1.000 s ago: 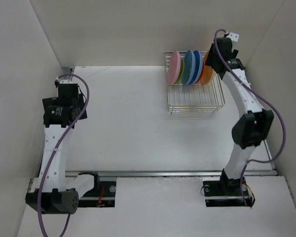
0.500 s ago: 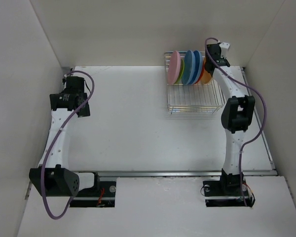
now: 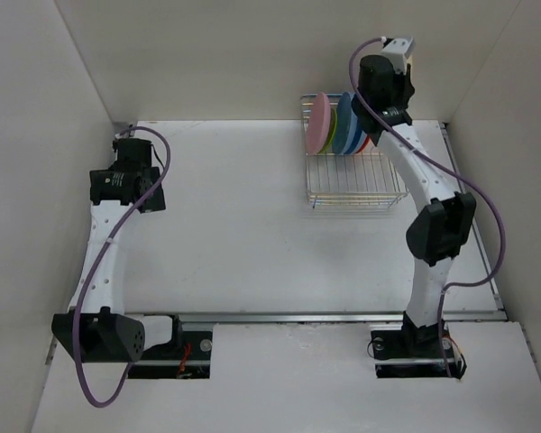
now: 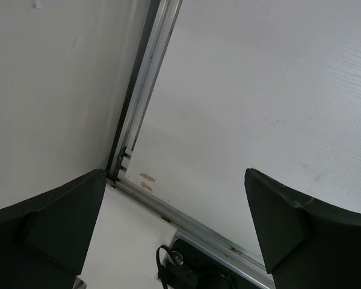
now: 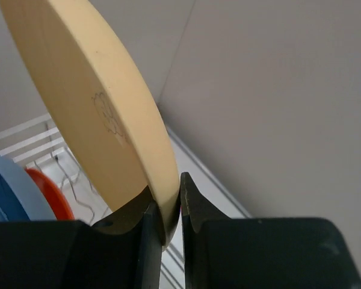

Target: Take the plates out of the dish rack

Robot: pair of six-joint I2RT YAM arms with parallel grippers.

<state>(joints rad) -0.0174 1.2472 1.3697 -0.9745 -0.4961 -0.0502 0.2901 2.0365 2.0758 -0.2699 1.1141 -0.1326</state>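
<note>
A: Where is the right arm [image 3: 413, 162]?

B: It reaches to the far right corner of the tabletop [image 3: 243, 216], with its wrist high over the far end of the dish rack [image 3: 356, 185].

A: And its jaws?

B: They are clamped on a pale yellow-orange plate [image 5: 90, 102]. The wrist view shows the plate's rim pinched between the two dark fingers [image 5: 195, 211], one on each face. The plate stands on edge and leans a little to the left in that view.

A: Is it out of the rack?

B: I cannot tell. From above, the wrist hides it. In the wrist view the rack wires show lower down and to the left of the plate.

A: What else is in the rack?

B: Plates on edge at its far end: a pink plate [image 3: 320, 122] furthest left, then a green plate, then blue plates [image 3: 346, 126]. The wrist view shows a red-orange plate [image 5: 48, 195] just beside the blue ones, on the side nearer the held plate. The near part of the rack holds only bare wire.

A: The left arm [image 3: 104, 244]?

B: It is well apart from the rack, at the far left of the tabletop, close to the side wall [image 4: 48, 78]. Its jaws are spread wide with nothing between the fingers [image 4: 48, 223], and below them lie bare tabletop and a metal rail [image 4: 147, 102] along the edge.
</note>
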